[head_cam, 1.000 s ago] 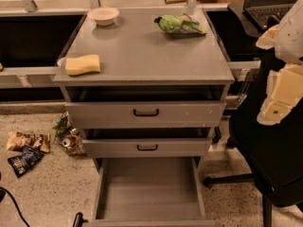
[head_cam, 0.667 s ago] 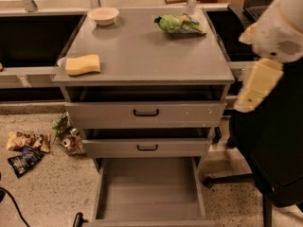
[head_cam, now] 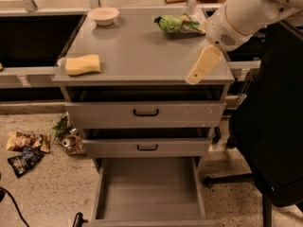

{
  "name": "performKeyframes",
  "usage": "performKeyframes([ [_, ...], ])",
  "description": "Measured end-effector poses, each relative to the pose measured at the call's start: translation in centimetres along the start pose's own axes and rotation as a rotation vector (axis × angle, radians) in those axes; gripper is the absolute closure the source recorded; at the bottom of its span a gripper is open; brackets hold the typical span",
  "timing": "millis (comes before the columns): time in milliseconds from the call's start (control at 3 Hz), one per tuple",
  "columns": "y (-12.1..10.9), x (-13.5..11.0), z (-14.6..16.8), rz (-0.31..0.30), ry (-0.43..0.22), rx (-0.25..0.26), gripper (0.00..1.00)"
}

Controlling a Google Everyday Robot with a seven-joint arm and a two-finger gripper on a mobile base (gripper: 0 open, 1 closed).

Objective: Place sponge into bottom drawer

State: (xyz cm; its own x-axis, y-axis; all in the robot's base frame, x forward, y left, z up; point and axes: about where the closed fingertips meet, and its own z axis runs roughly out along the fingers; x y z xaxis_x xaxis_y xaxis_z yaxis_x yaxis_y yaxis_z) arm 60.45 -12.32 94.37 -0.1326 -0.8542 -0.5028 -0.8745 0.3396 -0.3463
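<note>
The yellow sponge [head_cam: 83,64] lies on the grey cabinet top [head_cam: 142,51] near its front left corner. The bottom drawer [head_cam: 147,193] is pulled out at floor level, and its flat grey floor is bare. My gripper [head_cam: 202,66] hangs from the white arm [head_cam: 246,13] above the front right part of the cabinet top. It is far to the right of the sponge and touches nothing.
A white bowl [head_cam: 103,15] and a green snack bag [head_cam: 179,23] sit at the back of the top. The two upper drawers [head_cam: 146,112] have black handles. A black chair [head_cam: 272,126] stands at the right. Snack wrappers [head_cam: 26,148] lie on the floor at the left.
The arm has swung left from beside the cabinet, so the gripper now hangs over the top's front right part. The sponge and drawers have not moved.
</note>
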Motion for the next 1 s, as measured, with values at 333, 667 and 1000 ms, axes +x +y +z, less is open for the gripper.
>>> performKeyframes([
  [333, 0.0, 0.0, 0.0, 0.000, 0.000, 0.000, 0.00],
  [667, -0.6, -0.8, 0.8, -0.006, -0.051, 0.028, 0.00],
  [1000, -3.4, -4.3, 4.0, -0.055, -0.163, 0.065, 0.00],
])
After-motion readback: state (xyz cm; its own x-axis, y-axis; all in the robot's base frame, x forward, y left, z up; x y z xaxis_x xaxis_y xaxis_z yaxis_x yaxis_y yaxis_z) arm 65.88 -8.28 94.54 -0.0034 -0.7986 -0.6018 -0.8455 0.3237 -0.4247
